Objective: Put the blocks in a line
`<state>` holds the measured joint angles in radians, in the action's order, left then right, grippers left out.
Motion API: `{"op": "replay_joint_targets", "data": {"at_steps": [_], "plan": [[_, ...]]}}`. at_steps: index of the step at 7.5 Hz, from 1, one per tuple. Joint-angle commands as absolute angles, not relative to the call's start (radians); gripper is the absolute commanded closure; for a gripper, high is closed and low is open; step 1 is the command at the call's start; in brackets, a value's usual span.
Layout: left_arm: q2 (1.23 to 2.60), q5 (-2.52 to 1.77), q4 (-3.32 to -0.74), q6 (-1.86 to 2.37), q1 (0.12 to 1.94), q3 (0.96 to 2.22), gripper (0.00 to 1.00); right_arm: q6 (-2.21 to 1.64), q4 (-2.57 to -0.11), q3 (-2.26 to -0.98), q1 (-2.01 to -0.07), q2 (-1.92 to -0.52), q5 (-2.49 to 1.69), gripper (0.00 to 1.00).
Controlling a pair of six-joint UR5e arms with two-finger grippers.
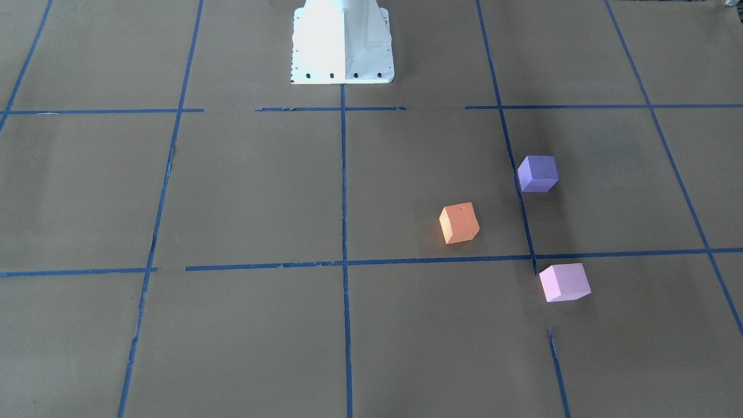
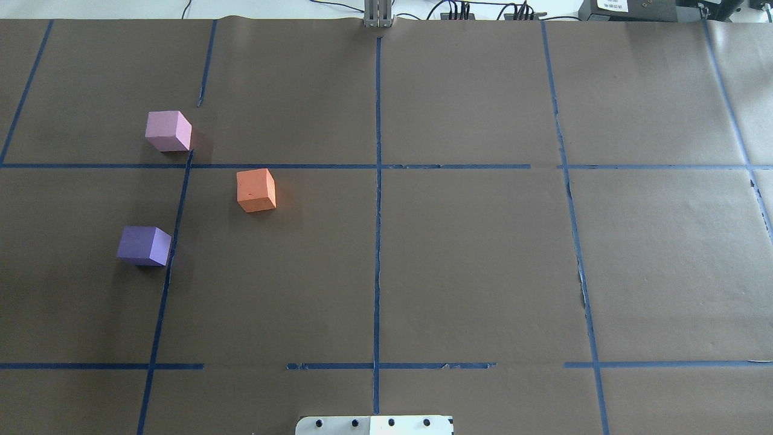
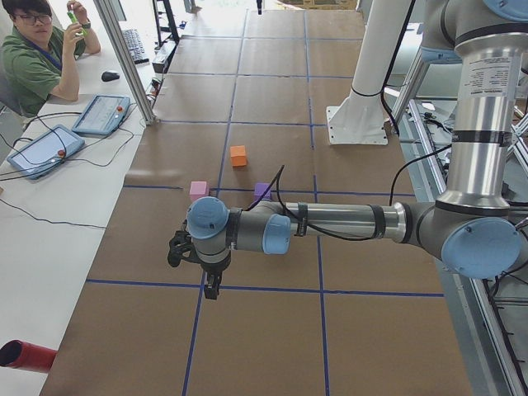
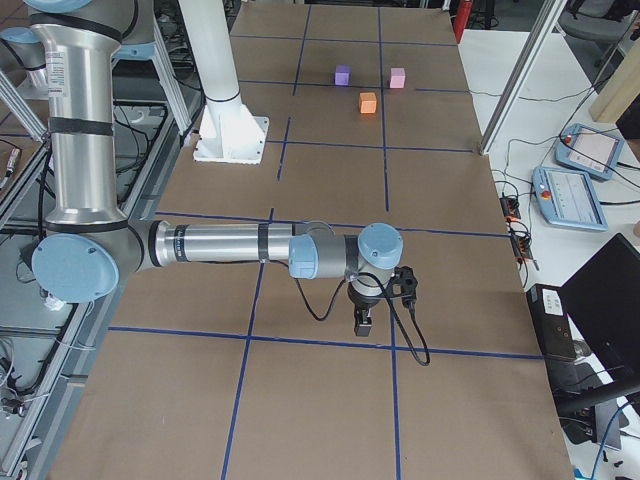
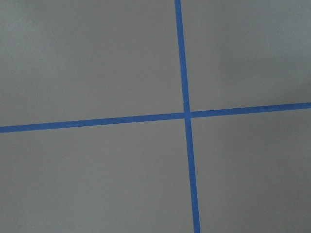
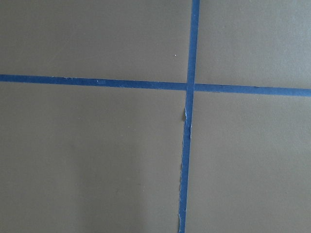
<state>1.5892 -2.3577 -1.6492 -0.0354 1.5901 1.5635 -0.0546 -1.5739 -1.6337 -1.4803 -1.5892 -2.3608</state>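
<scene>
Blocks on my screen count three: one orange block [image 2: 256, 190], one purple block [image 2: 144, 246] and one pink block [image 2: 168, 130]. All are small matte cubes of equal size, each resting on the desk [image 2: 471, 260] apart from the others. In the overhead view they sit in the left half. From the orange block, the pink block lies at about 10 o'clock and the purple block at about 8 o'clock, so they make a triangle, not a line. The purple block sits just beside a blue tape line [image 2: 163, 302]. I count two grippers: the left gripper [image 3: 213, 290] and the right gripper [image 4: 364, 325] each hang pointing down over the brown paper, well apart from the blocks. Whether either is released or clenched, I cannot tell.
</scene>
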Motion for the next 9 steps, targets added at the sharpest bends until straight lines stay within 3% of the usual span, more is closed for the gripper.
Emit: {"op": "replay_joint_targets", "data": {"at_steps": [1,4,6,9], "plan": [[1.589,-2.358,-1.649,-0.034,1.591,1.572,0.0,-0.054,-1.574,-1.634,-1.48,-1.589,-2.361,0.0],[1.611,-2.356,-1.649,-0.028,1.572,1.585,0.0,-0.054,-1.574,-1.634,-1.48,-1.589,-2.362,0.0],[1.646,-2.356,-1.649,0.093,1.467,1.693,0.0,-0.055,-1.575,-1.634,-1.48,-1.589,-2.361,0.0],[1.839,-2.355,-1.647,0.473,1.249,1.807,0.0,-0.054,-1.574,-1.634,-1.48,-1.589,-2.361,0.0]]}}
